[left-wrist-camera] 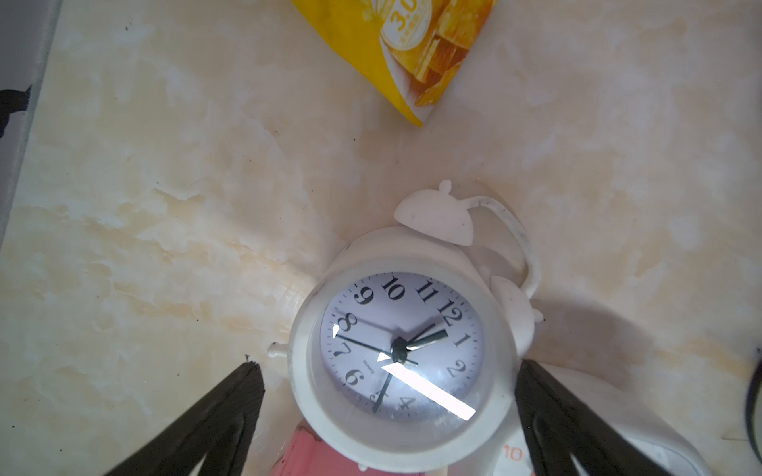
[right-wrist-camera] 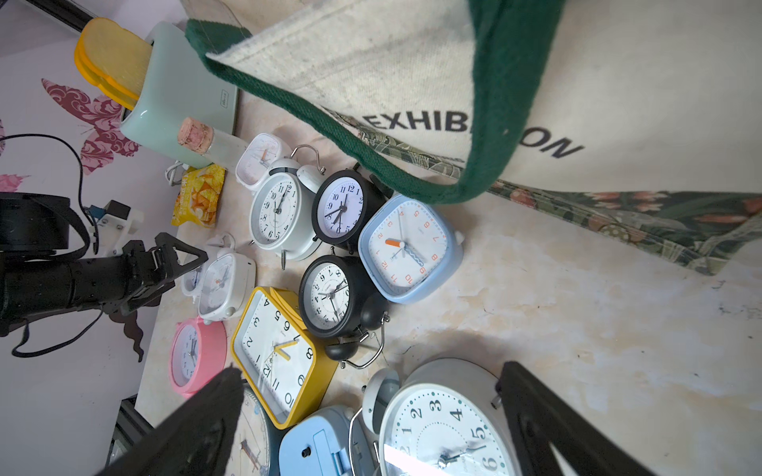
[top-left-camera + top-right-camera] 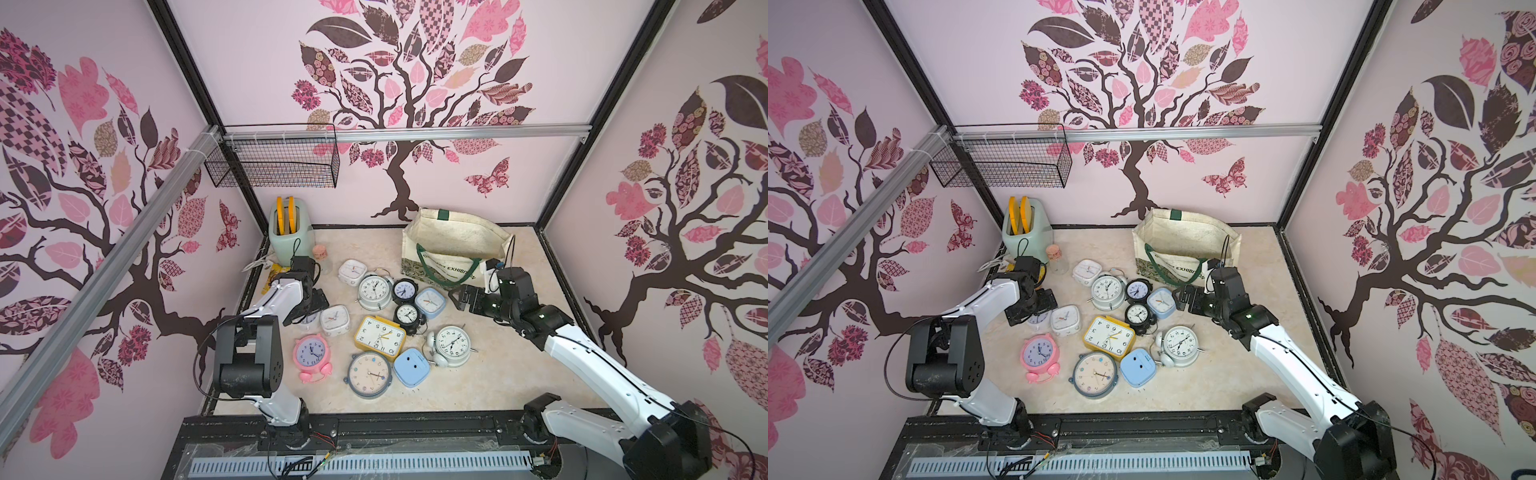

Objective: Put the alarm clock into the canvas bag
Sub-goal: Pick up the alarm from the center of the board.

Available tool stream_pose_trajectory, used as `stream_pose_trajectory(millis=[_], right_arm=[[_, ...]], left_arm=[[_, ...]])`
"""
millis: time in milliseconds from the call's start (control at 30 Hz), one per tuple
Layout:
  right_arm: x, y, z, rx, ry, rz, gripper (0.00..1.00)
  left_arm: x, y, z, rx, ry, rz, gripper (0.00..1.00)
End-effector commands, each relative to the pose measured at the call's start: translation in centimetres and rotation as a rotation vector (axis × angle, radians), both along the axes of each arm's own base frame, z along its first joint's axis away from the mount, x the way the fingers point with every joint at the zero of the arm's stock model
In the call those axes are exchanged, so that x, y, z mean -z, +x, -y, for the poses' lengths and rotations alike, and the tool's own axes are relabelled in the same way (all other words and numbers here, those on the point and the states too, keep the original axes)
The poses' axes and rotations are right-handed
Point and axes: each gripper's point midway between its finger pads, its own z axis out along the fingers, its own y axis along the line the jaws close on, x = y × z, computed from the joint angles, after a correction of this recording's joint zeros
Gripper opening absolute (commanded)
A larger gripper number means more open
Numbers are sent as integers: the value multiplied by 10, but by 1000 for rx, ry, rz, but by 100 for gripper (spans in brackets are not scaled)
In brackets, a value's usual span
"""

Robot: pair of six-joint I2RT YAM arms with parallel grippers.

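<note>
Several alarm clocks lie face up in the middle of the table. My left gripper [image 3: 305, 313] [image 1: 387, 366] is open and points down over a small white twin-bell clock [image 1: 402, 354], with one finger on each side of its round case and a gap to both. In both top views this clock is mostly hidden under the gripper. The cream canvas bag [image 3: 453, 245] [image 3: 1183, 243] [image 2: 618, 82] stands open at the back right, its green handle drooping forward. My right gripper [image 3: 459, 297] [image 2: 369, 371] hovers open and empty just in front of the bag, above a larger white twin-bell clock [image 2: 445, 424] [image 3: 451, 345].
Around it lie a yellow rectangular clock [image 3: 380, 336], a pink one [image 3: 311, 357], two black ones, blue squares and white squares. At the back left are a mint toaster [image 3: 289, 232], a corked bottle [image 3: 321, 257] and a yellow snack bag [image 1: 412, 53]. A wire basket [image 3: 274, 162] hangs on the rail.
</note>
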Motion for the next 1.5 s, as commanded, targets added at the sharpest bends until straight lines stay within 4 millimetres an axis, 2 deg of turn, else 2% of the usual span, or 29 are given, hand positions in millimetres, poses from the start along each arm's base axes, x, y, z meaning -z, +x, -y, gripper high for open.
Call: stream_pose_trajectory(millis=[0, 367, 767, 833, 900, 1033, 1467], right_arm=[[-8, 3, -9, -37, 14, 23, 100], [-2, 4, -14, -52, 25, 2, 100], [-4, 7, -12, -39, 22, 11, 100], [-4, 7, -12, -39, 21, 10, 100], [-4, 7, -13, -42, 25, 9, 100], [-3, 7, -14, -43, 32, 9, 100], [2, 5, -16, -57, 38, -3, 100]], left_arm=[[-5, 14, 4, -6, -22, 28, 98], [4, 3, -6, -79, 22, -13, 98], [-10, 9, -6, -102, 14, 59, 89], [-9, 8, 0, -88, -20, 56, 91], [-8, 3, 2, -104, -35, 40, 98], [-5, -4, 5, -142, -64, 52, 98], [17, -6, 11, -236, -136, 15, 98]])
